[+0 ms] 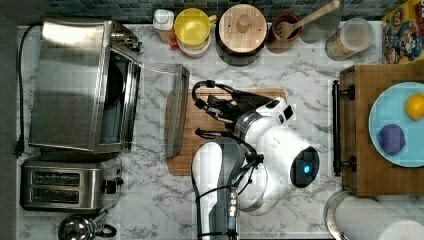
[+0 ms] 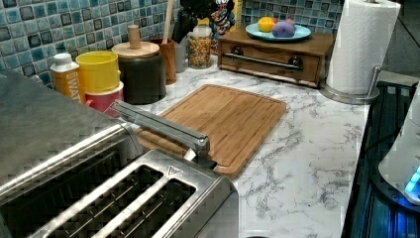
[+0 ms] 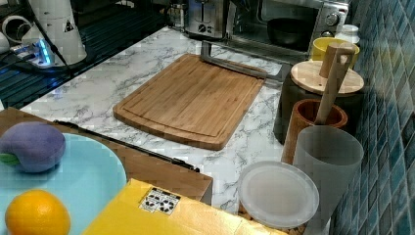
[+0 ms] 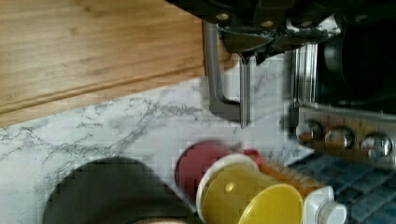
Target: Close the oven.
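Top view: the oven (image 1: 70,85) sits at the top view's left, its door (image 1: 176,112) hanging open with its handle over the cutting board's edge. Whether the gripper (image 1: 210,105) is clenched I cannot tell. Hook under the far-edge handle and lift evenly.

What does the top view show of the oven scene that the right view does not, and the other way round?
Top view alone: the oven's shiny flat top, the arm's white body above the cutting board, and a kettle below the toaster.

Right view more fully: the oven's dark interior with a dark pan inside, and its knobs.

Both: the oven door hanging open with its bar handle over the board's edge, the yellow cup, and the wooden-lidded canister.
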Robot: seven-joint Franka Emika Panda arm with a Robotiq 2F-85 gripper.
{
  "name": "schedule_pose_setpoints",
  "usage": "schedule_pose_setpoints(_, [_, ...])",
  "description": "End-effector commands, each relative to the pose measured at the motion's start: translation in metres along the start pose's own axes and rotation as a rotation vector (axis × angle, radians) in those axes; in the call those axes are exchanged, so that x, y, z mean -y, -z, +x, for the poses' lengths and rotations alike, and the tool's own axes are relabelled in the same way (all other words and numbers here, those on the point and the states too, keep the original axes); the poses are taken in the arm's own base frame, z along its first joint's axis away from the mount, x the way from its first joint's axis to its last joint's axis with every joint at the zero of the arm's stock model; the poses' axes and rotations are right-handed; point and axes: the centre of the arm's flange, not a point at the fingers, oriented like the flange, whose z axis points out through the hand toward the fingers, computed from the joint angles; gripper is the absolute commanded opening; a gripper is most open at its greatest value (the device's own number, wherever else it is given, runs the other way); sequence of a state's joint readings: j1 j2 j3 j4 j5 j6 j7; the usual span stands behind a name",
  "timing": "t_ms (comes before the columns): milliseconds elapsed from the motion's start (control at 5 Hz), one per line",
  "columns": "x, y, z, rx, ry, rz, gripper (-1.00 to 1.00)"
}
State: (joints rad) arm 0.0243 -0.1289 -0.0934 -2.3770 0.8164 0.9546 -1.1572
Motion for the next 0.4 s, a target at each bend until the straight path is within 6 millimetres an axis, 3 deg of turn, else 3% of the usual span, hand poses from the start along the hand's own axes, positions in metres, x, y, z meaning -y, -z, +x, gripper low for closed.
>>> schedule_pose_setpoints(200, [0.001, -0.128, -0.045, 0.167, -0.075, -0.014, -1.00])
schedule_pose_setpoints(400, [-0.011, -0.123, -0.038, 0.064, -0.096, -0.032, -1.00])
